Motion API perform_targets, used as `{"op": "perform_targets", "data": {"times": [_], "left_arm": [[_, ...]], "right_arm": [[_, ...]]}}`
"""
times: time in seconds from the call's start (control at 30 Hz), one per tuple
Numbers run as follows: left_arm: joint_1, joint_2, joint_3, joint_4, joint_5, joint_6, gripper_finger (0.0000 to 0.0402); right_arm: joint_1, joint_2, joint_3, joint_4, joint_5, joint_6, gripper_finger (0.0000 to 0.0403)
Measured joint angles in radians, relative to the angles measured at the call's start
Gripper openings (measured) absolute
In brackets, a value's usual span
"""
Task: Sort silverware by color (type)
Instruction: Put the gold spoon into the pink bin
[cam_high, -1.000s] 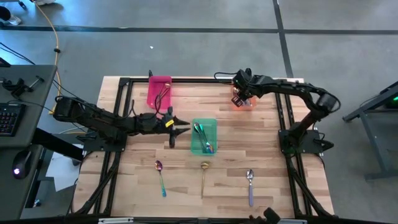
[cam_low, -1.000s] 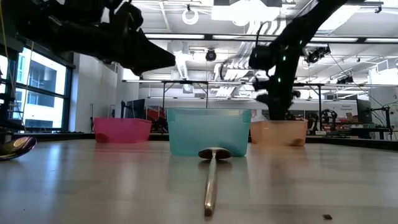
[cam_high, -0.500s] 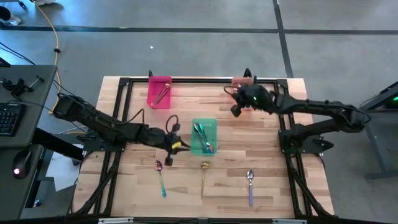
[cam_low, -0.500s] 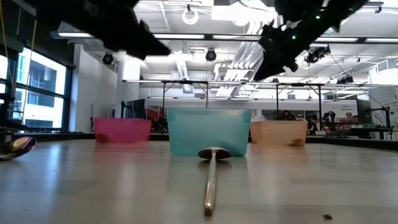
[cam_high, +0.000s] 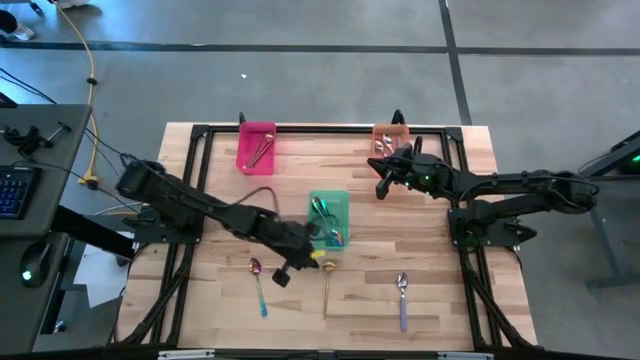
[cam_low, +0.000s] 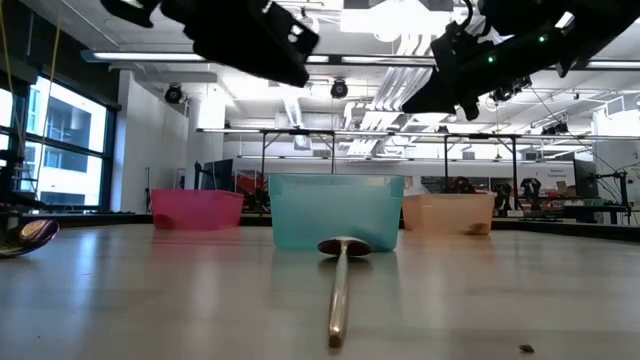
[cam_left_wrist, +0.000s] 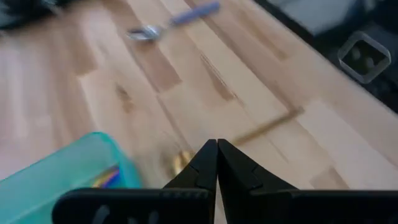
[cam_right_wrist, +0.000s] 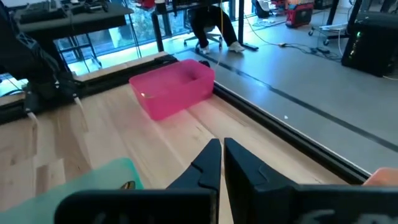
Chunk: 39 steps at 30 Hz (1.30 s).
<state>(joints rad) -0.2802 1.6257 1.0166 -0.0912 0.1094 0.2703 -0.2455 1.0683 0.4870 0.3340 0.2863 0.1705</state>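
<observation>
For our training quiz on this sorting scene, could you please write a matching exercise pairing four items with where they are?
Items:
1. pink bin
2. green bin
3. purple-handled spoon
4. left gripper

Places:
A. middle of the table, holding spoons
B. shut and empty above the gold spoon
C. far left part of the table
D. loose on the wood near the front right

Pairs: 1-C, 2-A, 3-D, 4-B
</observation>
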Motion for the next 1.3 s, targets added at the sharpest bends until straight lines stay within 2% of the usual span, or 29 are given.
{"op": "perform_targets", "data": {"times": [0.17, 0.27, 0.47, 0.63, 0.77, 0.9, 1.3], "left_arm": [[-0.002, 0.162, 0.217, -0.225, 0.1, 0.126, 0.0002], [-0.002, 0.248, 0.317, -0.343, 0.101, 0.2, 0.0013], [-0.003, 0.372, 0.429, -0.428, 0.113, 0.322, 0.0057], [-0.001, 0.43, 0.447, -0.432, 0.067, 0.428, 0.0093], [-0.001, 0.462, 0.446, -0.418, 0.009, 0.514, 0.0108], [-0.008, 0.474, 0.446, -0.383, -0.024, 0.577, 0.0108], [-0.008, 0.506, 0.446, -0.403, -0.095, 0.632, 0.0104]], "right_arm": [[0.0, -0.005, 0.0, 0.001, 0.001, -0.032, 0.0002], [0.0, -0.007, 0.0, -0.002, 0.001, -0.047, 0.0002], [-0.004, -0.043, -0.049, 0.057, 0.0, -0.084, 0.0002], [-0.025, -0.112, -0.096, 0.073, 0.002, -0.075, 0.0002], [-0.023, -0.164, -0.111, 0.078, -0.002, -0.074, 0.0002], [-0.01, -0.18, -0.11, 0.078, -0.001, -0.082, 0.0002], [-0.007, -0.179, -0.111, 0.073, -0.001, -0.093, 0.0002]]}}
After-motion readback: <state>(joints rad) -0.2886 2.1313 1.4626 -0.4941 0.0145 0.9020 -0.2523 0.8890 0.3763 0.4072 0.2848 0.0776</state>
